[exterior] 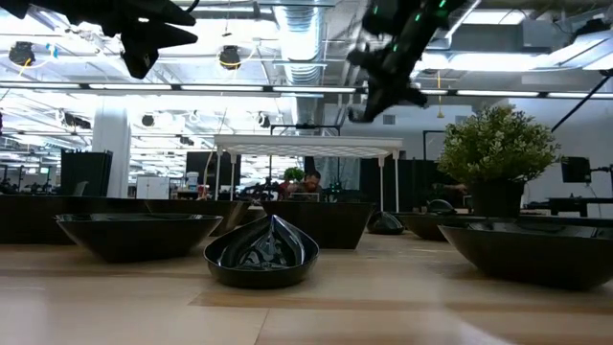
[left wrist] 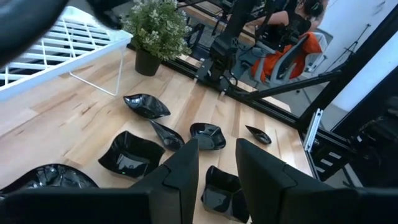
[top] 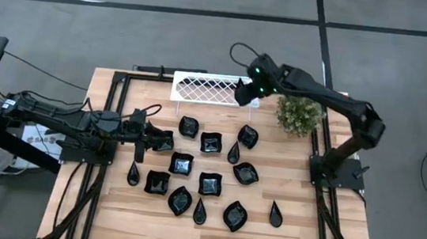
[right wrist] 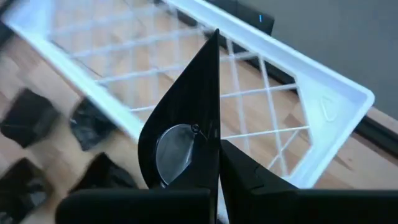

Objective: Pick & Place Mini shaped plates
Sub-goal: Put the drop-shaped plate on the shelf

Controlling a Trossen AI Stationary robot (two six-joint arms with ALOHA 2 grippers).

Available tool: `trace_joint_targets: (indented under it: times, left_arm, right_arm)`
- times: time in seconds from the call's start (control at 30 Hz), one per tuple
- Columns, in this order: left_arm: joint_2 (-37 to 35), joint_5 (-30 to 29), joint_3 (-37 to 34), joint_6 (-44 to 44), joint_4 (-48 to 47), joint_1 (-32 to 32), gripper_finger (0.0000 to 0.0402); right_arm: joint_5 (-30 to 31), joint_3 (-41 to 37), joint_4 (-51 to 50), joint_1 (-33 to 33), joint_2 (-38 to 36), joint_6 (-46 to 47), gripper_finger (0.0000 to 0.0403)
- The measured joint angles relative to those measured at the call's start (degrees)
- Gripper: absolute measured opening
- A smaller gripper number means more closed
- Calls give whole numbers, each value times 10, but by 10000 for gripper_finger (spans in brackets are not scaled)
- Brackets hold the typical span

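Several glossy black mini shaped plates [top: 208, 171] rest on their bases across the middle of the wooden table, some square, some leaf and some teardrop. My right gripper [top: 247, 91] hangs over the right end of the white lattice tray [top: 201, 89], shut on one teardrop plate [right wrist: 186, 118]. My left gripper [top: 165, 140] is open and empty at the left edge of the group, above the plates [left wrist: 130, 155]. In the low view a teardrop plate [exterior: 261, 251] sits closest, and the tray [exterior: 306, 146] stands behind on thin legs. My right gripper pinches the teardrop plate by its wide round end [right wrist: 205, 146] between the two fingers [right wrist: 249, 177]. The plate stands on edge in the hold, and its pointed tip [right wrist: 216, 36] reaches forward, away from the fingers. It is lifted clear above the tray's lattice.
A small potted plant [top: 300, 114] stands at the table's far right, just right of the tray. Black frame rails run along the table's left and right sides. Bare wood lies along the near edge and at the table's far left corner. A seated person shows beyond the table in the left wrist view.
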Motion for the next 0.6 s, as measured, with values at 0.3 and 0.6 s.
trace_joint_targets:
  times: [0.3,0.6]
  left_arm:
    - [0,0,-2,-10,0,0,108]
    - [0,-19,-5,-19,2,0,108]
  right_arm:
    - [-25,18,-17,-36,38,-6,0]
    - [-18,18,-42,-49,37,-7,2]
